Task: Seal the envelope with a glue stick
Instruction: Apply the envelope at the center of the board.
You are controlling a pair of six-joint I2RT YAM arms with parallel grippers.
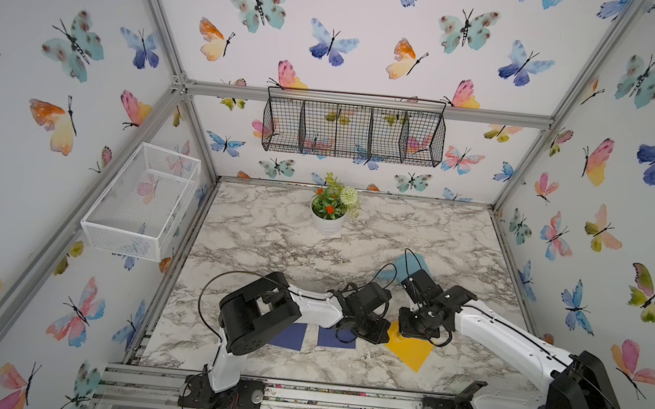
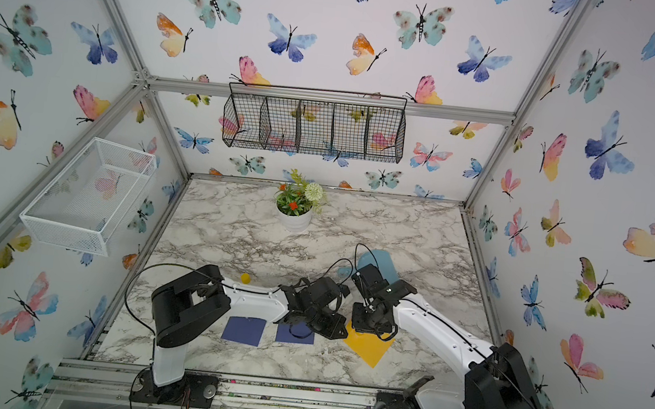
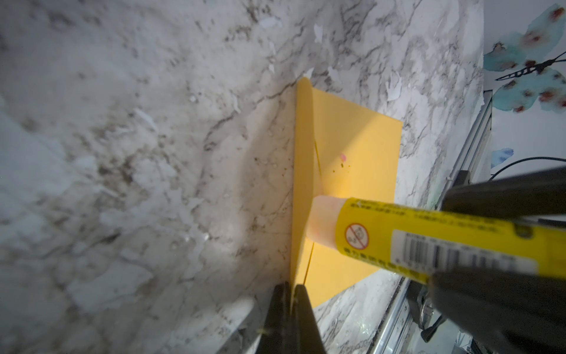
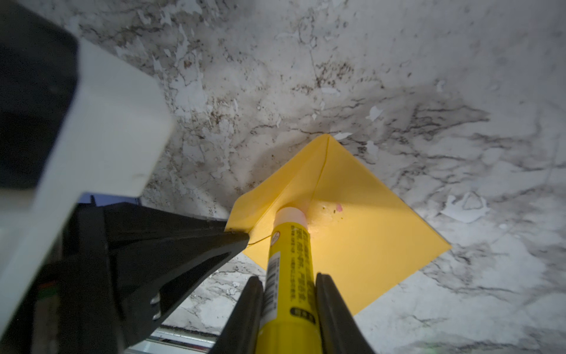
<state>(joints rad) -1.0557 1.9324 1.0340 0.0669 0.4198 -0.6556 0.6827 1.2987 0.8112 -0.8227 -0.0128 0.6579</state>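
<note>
A yellow envelope (image 1: 411, 355) (image 2: 369, 350) lies on the marble table near the front. My left gripper (image 3: 292, 286) (image 1: 382, 330) is shut on the edge of its flap (image 3: 303, 153) (image 4: 269, 196) and holds the flap upright. My right gripper (image 4: 289, 277) (image 1: 403, 334) is shut on the glue stick (image 4: 289, 245) (image 3: 398, 233), a yellow tube with a barcode label. The stick's uncapped white tip (image 4: 291, 214) presses on the envelope body (image 4: 367, 245) (image 3: 355, 147) at the fold, under the raised flap. A shiny smear and a pink speck lie beside the tip.
Two dark blue squares (image 1: 290, 336) (image 1: 336, 338) lie under my left arm. A light blue paper (image 1: 415, 264) sits behind my right wrist. A small yellow cap (image 2: 245, 278) rests behind my left arm. A flower pot (image 1: 328, 218) stands at the back; wire baskets (image 1: 353, 129) (image 1: 144, 198) hang on the walls.
</note>
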